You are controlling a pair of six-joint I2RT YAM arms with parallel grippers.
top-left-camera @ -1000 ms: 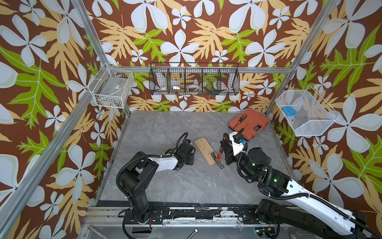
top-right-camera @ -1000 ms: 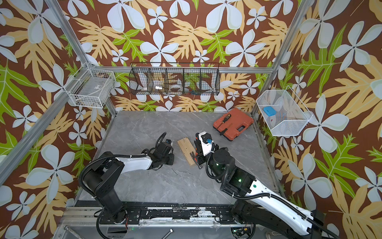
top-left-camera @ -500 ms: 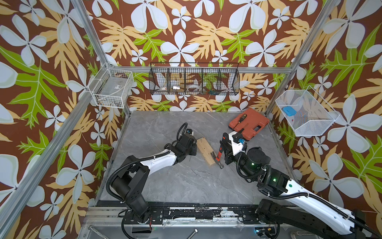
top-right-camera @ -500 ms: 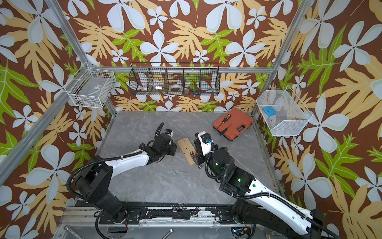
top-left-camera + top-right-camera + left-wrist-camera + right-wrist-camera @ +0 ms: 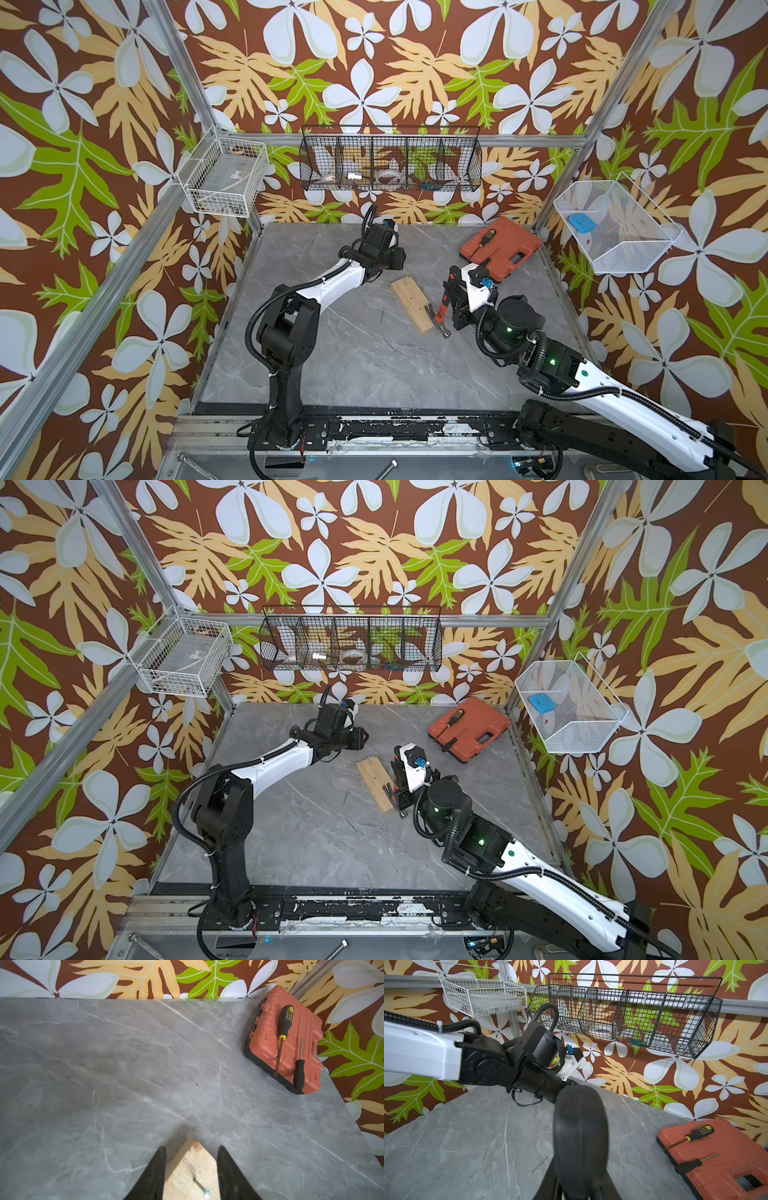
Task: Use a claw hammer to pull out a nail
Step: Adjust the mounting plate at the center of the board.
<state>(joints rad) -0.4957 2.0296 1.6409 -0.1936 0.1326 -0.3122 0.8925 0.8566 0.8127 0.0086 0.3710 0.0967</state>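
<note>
Right gripper is clamped on the hammer, gripping the red shaft. The handle points up and far. The steel head is low, at the near right edge of the wood block, with the claw over the block's edge. I can't tell if the head touches the wood. In the right wrist view the black handle end fills the middle, with a finger on each side.

Left gripper is raised off the table, over the block's far end. Its fingers are apart with nothing between them. The block's corner shows under the gap in the left wrist view.

A loose nail lies flat on the table just left of the block, apart from it. A second nail shows on the block's top face, and I can't tell if it's driven in.

An orange tool case sits at the far right corner with two screwdrivers on its lid.
</note>
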